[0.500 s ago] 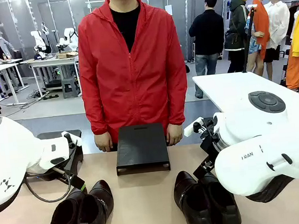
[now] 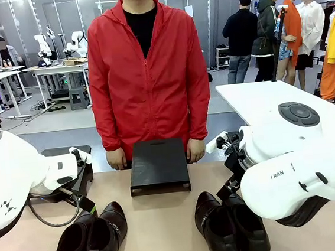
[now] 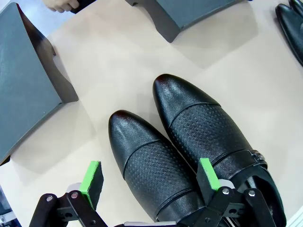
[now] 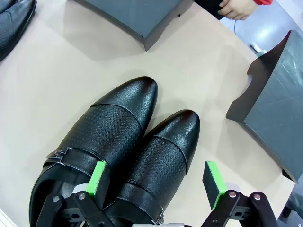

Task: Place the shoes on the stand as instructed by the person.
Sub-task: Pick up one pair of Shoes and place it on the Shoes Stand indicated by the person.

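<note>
Two pairs of glossy black shoes lie on the tan table, toes toward the person: one pair at front left [image 2: 92, 239], the other at front right [image 2: 230, 226]. The black stand [image 2: 158, 164] sits at the table's far middle, and the person [image 2: 148, 74] in a red jacket rests a hand at each side of it. My left gripper [image 3: 150, 178] hovers open over the left pair [image 3: 189, 142], one shoe between its green pads. Likewise, my right gripper [image 4: 156, 179] is open above the right pair [image 4: 128, 146], its pads straddling one shoe.
A second dark stand [image 3: 28, 80] sits at the table's left edge, beside the left arm [image 2: 18, 175]. Another dark stand [image 4: 277, 113] sits on the right side, near the right arm [image 2: 296, 166]. Bare tabletop [image 2: 159, 221] lies between the two pairs.
Both arms, the shoes and the person's hands hold still. Only a person in black far behind has shifted to the right, and the person at the far left back has also moved.
</note>
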Robot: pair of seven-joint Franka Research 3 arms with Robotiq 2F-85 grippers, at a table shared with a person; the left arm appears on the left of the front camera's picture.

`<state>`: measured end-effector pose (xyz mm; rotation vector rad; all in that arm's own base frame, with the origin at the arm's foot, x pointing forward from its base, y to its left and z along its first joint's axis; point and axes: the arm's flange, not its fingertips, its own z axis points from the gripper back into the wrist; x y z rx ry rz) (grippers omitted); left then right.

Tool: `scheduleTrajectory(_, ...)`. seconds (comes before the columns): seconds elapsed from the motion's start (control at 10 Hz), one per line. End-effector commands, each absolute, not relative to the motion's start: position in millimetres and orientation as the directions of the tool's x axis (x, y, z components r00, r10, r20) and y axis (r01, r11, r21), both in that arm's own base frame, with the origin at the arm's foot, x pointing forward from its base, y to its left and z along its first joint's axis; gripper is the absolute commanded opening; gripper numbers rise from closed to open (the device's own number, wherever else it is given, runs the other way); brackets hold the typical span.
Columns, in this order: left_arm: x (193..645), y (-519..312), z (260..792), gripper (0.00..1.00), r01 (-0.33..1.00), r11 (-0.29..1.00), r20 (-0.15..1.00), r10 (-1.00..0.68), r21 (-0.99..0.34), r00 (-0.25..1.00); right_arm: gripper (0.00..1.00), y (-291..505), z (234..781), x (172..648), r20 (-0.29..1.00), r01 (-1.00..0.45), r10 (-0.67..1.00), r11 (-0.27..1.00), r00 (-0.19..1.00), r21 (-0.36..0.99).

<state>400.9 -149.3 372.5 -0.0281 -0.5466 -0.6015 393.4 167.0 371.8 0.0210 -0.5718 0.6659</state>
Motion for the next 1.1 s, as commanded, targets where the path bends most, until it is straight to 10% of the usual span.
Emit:
scheduleTrajectory(0.0, 400.9, -149.2, 372.5, 1.0, 0.544, 0.829, 0.496, -0.53, 0.13, 0.688, 1.0, 166.9, 371.8, 393.5, 0.508, -0.588, 0.576, 0.793, 0.64, -0.159)
scheduleTrajectory(0.6, 399.8, -132.9, 433.6, 1.0, 0.55, 0.831, 0.493, -0.513, 0.082, 0.703, 1.0, 160.8, 462.0, 388.3, 0.545, -0.592, 0.538, 0.801, 0.643, -0.091)
scheduleTrajectory(1.0, 380.9, -77.4, 503.4, 1.0, 0.687, 0.679, 0.552, -0.481, -0.258, 0.682, 1.0, 119.2, 530.9, 390.5, 0.587, -0.586, 0.414, 0.8, 0.696, 0.131)
